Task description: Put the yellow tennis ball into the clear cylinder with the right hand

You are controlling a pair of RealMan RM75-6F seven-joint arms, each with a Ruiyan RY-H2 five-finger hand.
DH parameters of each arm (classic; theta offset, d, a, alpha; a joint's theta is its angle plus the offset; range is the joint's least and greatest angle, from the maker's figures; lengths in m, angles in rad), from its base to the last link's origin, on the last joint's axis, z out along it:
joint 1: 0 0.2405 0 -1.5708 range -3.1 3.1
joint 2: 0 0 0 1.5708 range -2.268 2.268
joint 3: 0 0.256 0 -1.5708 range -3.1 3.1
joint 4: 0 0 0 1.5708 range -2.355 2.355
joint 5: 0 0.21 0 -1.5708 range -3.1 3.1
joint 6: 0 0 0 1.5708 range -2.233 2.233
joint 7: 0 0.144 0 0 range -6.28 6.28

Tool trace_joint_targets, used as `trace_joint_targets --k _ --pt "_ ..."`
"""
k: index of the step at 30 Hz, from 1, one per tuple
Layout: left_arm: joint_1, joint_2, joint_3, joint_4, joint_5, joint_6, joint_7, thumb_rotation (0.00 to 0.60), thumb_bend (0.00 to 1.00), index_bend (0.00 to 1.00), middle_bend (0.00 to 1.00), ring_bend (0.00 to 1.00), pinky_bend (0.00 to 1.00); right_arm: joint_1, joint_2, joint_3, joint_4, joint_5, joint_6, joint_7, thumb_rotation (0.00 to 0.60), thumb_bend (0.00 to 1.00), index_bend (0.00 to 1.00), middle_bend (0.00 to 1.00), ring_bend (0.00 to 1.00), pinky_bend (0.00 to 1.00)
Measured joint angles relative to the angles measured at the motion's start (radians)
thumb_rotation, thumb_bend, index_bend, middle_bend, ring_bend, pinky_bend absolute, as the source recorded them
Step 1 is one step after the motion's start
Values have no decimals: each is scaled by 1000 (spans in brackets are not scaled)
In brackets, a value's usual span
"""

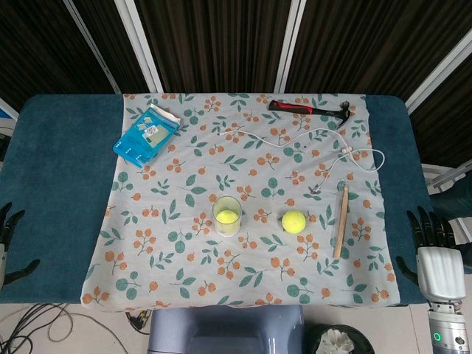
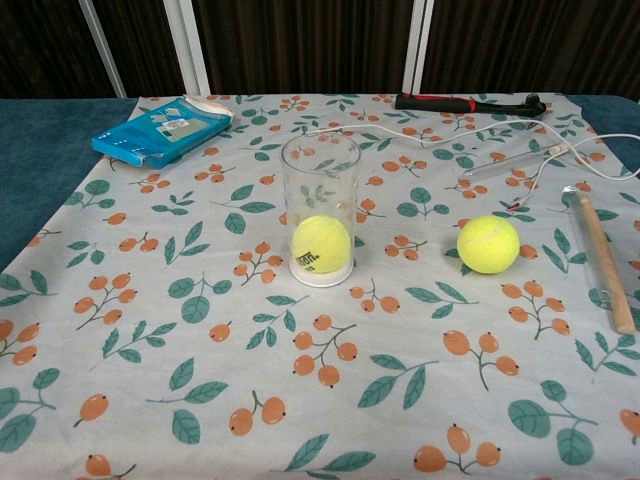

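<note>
A clear cylinder (image 1: 227, 215) (image 2: 320, 208) stands upright near the middle of the floral cloth, with one yellow tennis ball (image 2: 321, 243) resting at its bottom. A second yellow tennis ball (image 1: 293, 221) (image 2: 488, 244) lies on the cloth to the right of the cylinder, apart from it. My right hand (image 1: 434, 251) hovers at the table's right front edge, fingers spread and holding nothing, well right of the loose ball. My left hand (image 1: 9, 247) is at the far left edge, fingers apart, empty. Neither hand shows in the chest view.
A wooden stick (image 1: 341, 220) (image 2: 606, 261) lies right of the loose ball. A white cable (image 1: 324, 147) and a red-and-black hammer (image 1: 306, 108) lie at the back right. A blue packet (image 1: 146, 134) (image 2: 160, 131) sits at the back left.
</note>
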Motion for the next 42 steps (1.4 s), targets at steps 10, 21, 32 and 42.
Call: trace_joint_targets --k 10,21,32,42 --pt "10 1 5 -7 16 24 7 600 21 137 0 0 0 -1 5 -2 0 0 -1 12 600 308 0 0 1 87" --pt "23 6 6 -10 26 49 -5 600 20 132 0 0 0 -14 57 -15 -53 -10 -1 89 600 294 0 0 0 87" --pt "30 5 1 -14 17 61 7 600 21 132 0 0 0 46 162 -41 -174 -16 -160 170 600 230 0 0 0 61" --pt "25 -7 0 -13 13 50 23 600 21 132 0 0 0 207 266 0 -348 51 -432 195 600 231 0 0 0 61"
